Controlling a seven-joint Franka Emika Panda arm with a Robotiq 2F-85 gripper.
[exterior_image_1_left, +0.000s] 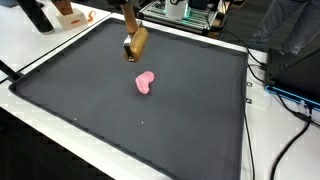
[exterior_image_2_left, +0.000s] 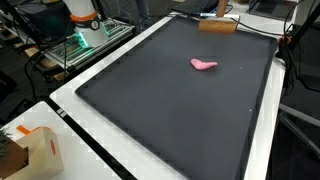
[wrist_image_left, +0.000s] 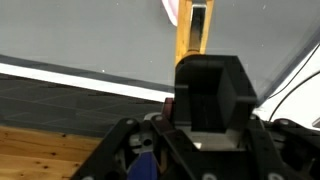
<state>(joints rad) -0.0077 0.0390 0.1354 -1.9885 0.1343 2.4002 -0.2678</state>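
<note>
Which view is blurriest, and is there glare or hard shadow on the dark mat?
Wrist view: blurriest, the wooden block has soft edges. Both exterior views: even light, no glare on the mat, and the pink object casts barely any shadow.

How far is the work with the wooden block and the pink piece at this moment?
Done: nothing clearly; the pink piece lies alone near the middle of the dark mat, apart from the wooden block. In hand: the gripper is at that block by the mat's edge; the jaws grip it. Left: probably any handling of the pink piece.
</note>
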